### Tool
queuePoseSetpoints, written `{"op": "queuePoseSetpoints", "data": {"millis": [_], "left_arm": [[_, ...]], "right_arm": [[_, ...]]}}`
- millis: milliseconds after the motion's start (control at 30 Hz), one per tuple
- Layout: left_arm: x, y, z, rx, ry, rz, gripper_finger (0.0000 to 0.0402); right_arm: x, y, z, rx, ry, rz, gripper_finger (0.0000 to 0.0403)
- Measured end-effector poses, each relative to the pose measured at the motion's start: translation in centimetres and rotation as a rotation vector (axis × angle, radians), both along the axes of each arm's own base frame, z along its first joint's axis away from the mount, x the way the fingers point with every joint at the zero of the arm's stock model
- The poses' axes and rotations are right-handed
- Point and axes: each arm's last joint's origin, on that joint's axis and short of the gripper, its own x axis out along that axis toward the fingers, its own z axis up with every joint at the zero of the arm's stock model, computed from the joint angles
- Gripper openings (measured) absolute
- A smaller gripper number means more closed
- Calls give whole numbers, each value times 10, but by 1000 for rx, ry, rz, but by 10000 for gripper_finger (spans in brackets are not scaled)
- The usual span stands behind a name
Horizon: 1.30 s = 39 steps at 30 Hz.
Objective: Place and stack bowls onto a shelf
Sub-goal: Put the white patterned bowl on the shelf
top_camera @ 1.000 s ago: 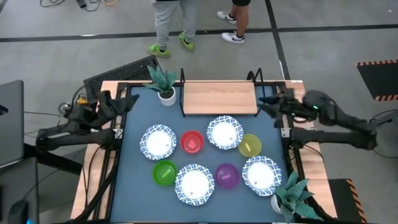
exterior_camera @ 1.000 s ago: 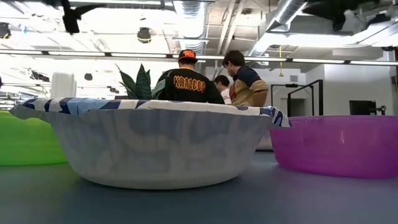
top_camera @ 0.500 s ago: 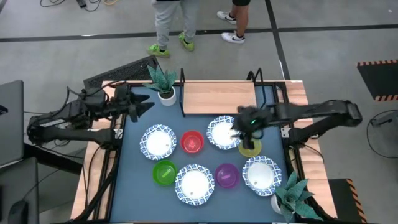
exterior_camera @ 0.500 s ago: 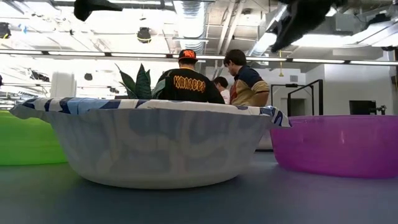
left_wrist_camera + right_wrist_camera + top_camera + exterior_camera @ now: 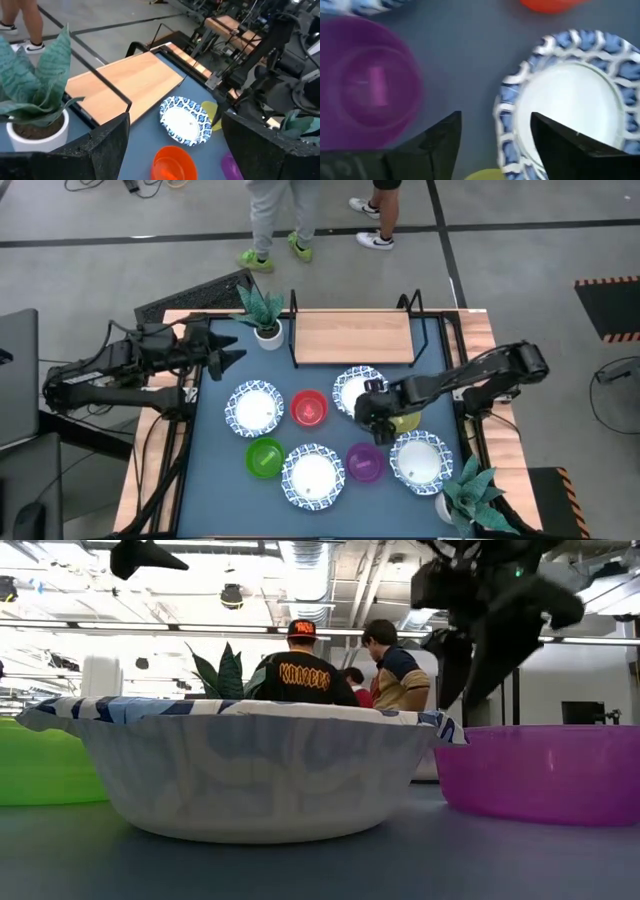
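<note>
Bowls: eight sat mid-frame on table (image 5: 215, 470), below shelf (image 5: 352, 337).
Right gripper (image 5: 372, 412): released, fingers spread over patterned bowl (image 5: 352, 388) edge.
Left gripper (image 5: 232, 350): released, upper left.

Blue-grey tabletop (image 5: 215, 445) with bowls (image 5: 313, 475), bare shelf (image 5: 352, 338), plant pots (image 5: 267, 332).

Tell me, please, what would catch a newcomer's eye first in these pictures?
Probably the cluster of bowls mid-table: four white blue-rimmed bowls, such as the one on the left, mixed with a red bowl, green bowl, purple bowl and yellow bowl. The right end effector hangs open over the blue-rimmed bowl nearest the bare wooden shelf.
</note>
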Motion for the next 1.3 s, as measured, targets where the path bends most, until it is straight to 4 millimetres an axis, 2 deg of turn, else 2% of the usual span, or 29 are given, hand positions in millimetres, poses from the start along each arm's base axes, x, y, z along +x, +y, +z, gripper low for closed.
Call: {"op": "queuePoseSetpoints", "data": {"millis": [133, 400, 533, 667, 733, 800, 1067, 1167, 1300], "left_arm": [[0, 0, -2, -3, 16, 1, 300], [0, 0, -3, -6, 34, 3, 300], [0, 0, -3, -7, 34, 3, 300], [-1, 0, -5, -14, 57, 4, 300], [-1, 0, -6, -19, 58, 6, 300], [-1, 0, -6, -21, 65, 6, 300], [-1, 0, -7, -22, 72, 7, 300], [-2, 0, -7, -22, 72, 7, 300], [-2, 0, -7, -22, 73, 7, 300]], "right_arm": [[6, -1, -15, -72, 42, -46, 282], [13, 0, -41, -87, 121, -95, 273], [14, 2, -46, -81, 134, -121, 216], [14, 4, -44, -75, 139, -131, 108], [15, 5, -37, -82, 131, -123, 48], [18, 5, -28, -79, 118, -114, 20], [30, 0, 28, -81, 35, -82, 20], [34, -7, 53, -132, -10, -81, 20], [42, -23, 77, -231, -63, -95, 20]]}}
